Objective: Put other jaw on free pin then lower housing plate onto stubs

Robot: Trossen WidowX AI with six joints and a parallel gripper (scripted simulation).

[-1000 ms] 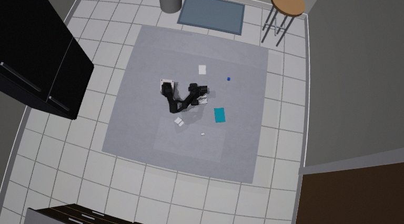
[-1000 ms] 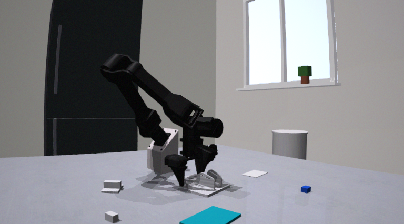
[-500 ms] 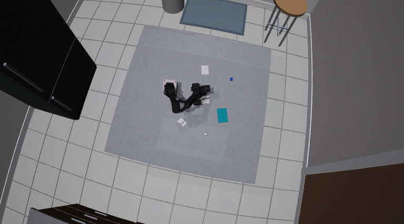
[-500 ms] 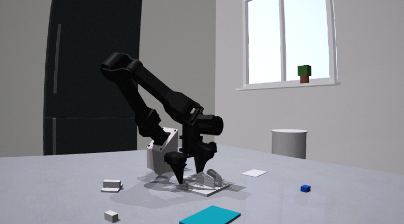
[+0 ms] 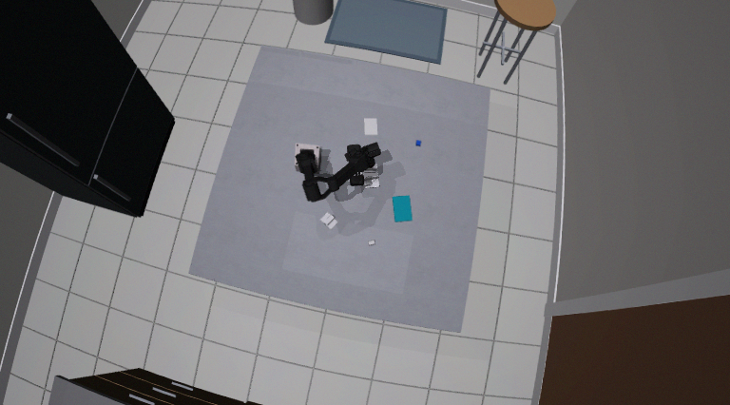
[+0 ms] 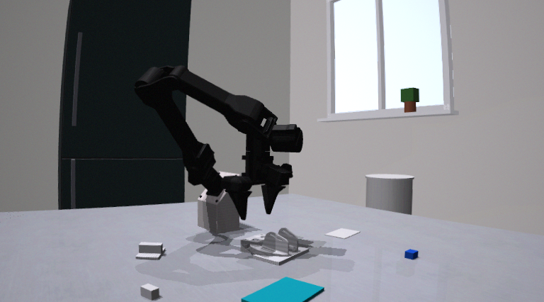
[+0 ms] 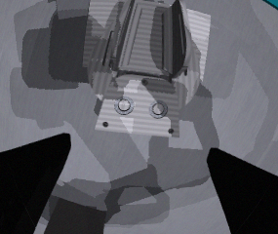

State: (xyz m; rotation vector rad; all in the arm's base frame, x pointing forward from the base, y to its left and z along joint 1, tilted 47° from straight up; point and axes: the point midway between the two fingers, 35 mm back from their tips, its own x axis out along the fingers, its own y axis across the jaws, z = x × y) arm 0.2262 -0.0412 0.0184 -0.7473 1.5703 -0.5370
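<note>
Mia: Where is the thing the robot has to build?

Tom: It sits on a white base [image 5: 372,183] [image 6: 280,260] [image 7: 203,44] on the table [image 5: 258,249] [image 6: 80,274]. Two see-through gray jaws lean up from it. The wrist view shows the small holed plate [image 7: 140,122], with two ringed pegs side by side. It has dark holes near 12, 8 and between 4 and 5 o'clock. Nobody can tell if it is quite level, or if the gear teeth fit.

Mia: And the claw [image 5: 355,166] [image 6: 256,215] [image 7: 141,148]?

Tom: It is wide open, with nothing in it. Its tips hang above the table, apart from the plate.

Mia: What else is around?

Tom: From above, start at the white base. A white square [image 5: 370,125] [image 6: 342,233] lies at 12 o'clock, and a blue block [image 5: 418,143] [image 6: 411,254] at 2. A teal slab [image 5: 402,208] [image 6: 282,290] is between 4 and 5. A tiny white block [image 5: 371,242] [image 6: 149,291] is at 6, and a white step-shaped piece [image 5: 329,220] [image 6: 150,248] is between 7 and 8.
</note>
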